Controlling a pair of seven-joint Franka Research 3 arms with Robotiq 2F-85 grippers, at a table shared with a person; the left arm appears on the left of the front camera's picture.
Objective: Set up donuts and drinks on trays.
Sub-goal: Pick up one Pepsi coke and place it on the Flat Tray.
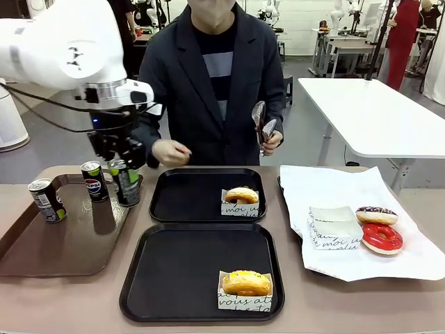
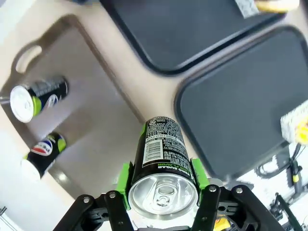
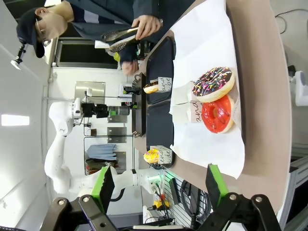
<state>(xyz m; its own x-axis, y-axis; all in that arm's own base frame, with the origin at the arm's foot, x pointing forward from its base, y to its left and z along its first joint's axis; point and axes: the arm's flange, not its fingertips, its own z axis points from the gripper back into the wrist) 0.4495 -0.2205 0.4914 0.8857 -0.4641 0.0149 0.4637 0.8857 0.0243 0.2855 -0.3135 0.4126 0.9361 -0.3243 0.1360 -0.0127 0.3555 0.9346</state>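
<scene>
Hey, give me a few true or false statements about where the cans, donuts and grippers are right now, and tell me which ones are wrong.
1. The left gripper is shut on a drink can. True.
2. Each black tray holds one sleeved donut. True: the far tray has the far donut, and the near tray has the near donut.
3. A can stands on the near tray. False: the second can and third can stand on the brown tray.
4. The right gripper holds a donut. False: it is open and empty.
5. The person holds tongs. True.
</scene>
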